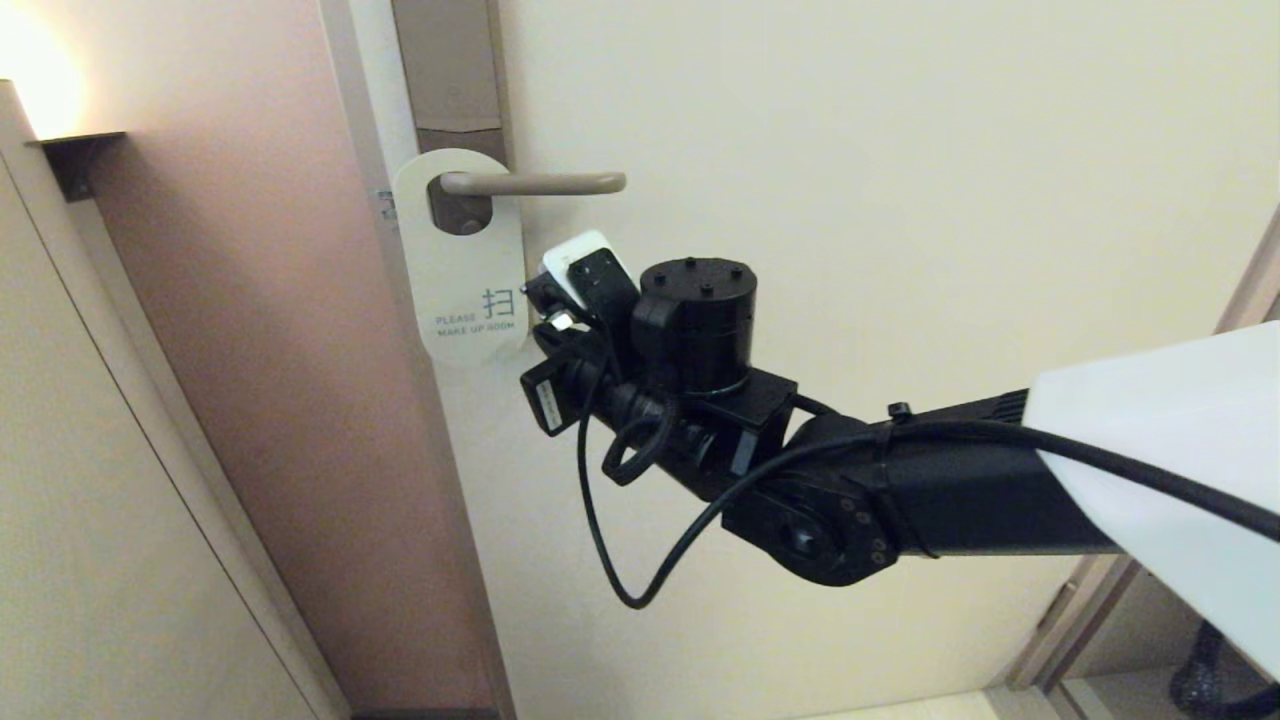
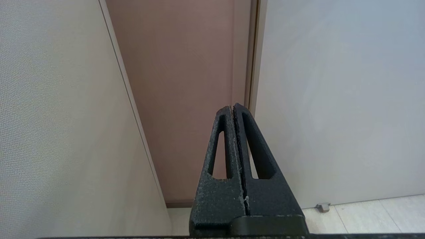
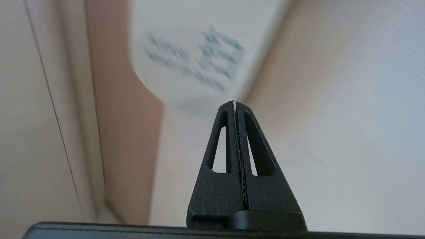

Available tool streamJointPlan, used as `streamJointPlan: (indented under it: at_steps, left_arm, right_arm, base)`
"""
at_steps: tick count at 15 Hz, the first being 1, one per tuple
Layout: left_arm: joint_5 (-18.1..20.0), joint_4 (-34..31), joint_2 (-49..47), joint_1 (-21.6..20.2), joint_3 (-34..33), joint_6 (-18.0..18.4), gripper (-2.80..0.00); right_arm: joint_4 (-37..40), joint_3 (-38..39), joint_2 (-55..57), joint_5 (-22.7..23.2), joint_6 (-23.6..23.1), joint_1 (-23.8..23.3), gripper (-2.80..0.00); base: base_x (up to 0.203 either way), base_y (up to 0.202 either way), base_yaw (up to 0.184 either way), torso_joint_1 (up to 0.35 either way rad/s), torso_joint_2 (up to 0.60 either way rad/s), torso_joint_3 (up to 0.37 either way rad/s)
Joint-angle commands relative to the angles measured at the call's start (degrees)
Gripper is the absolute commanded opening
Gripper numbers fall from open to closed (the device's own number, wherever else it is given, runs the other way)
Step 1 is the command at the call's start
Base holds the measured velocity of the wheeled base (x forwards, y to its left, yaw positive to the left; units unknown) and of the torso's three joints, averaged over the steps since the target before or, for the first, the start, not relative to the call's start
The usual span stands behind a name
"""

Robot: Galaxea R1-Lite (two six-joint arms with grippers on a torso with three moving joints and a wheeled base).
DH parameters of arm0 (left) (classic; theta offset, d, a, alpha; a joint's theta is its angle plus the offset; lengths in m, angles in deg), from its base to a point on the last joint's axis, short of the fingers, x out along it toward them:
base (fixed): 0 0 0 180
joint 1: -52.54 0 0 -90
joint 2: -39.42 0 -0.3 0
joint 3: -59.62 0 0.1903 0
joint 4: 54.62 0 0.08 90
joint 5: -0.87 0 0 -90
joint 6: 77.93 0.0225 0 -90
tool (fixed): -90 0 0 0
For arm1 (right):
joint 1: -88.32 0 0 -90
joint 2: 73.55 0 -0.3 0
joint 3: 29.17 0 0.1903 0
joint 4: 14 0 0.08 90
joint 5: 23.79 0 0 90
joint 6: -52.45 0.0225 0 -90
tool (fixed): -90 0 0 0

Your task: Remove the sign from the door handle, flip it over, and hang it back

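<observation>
Head view: pale door (image 1: 900, 150), white-faced sign (image 1: 465, 280) on handle (image 1: 535, 183), right gripper (image 3: 235, 103) pressed together nearby.

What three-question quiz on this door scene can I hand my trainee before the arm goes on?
1. True or false: the sign hangs on the door handle.
2. Which face of the sign shows? A) blue, DO NOT DISTURB B) white, MAKE UP ROOM
3. Fill in: the right end effector is ____, close below the sign's lower edge, holding nothing.

Key: 1 true. 2 B. 3 shut. The left end effector, also shut, is parked low, pointing at the wall beside the door.
</observation>
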Motion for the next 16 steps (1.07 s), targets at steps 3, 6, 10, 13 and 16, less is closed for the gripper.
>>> streamJointPlan:
  at_steps: [3,6,10,13,16]
  left_arm:
    - [0.0,0.0,-0.1,0.0,0.0,0.0,-2.8]
    - [0.0,0.0,-0.1,0.0,0.0,0.0,-2.8]
    - [0.0,0.0,-0.1,0.0,0.0,0.0,-2.8]
    - [0.0,0.0,-0.1,0.0,0.0,0.1,-2.8]
    - [0.0,0.0,-0.1,0.0,0.0,0.0,-2.8]
  right_arm:
    - [4.8,8.3,-9.1,-0.3,-0.3,-3.2,-2.8]
    - [7.5,15.0,-14.4,-1.3,-0.3,-7.1,-2.8]
    - [10.0,27.1,-22.2,-6.0,-0.2,-13.9,-2.8]
    - [19.0,33.8,-30.5,-8.7,0.2,-21.1,-2.8]
    - [26.2,39.3,-38.6,-9.1,0.9,-29.7,-2.8]
  base:
    - [0.0,0.0,0.0,0.0,0.0,0.0]
    - [0.0,0.0,0.0,0.0,0.0,0.0]
    - [0.0,0.0,0.0,0.0,0.0,0.0]
    - [0.0,0.0,0.0,0.0,0.0,0.0]
    - [0.0,0.0,0.0,0.0,0.0,0.0]
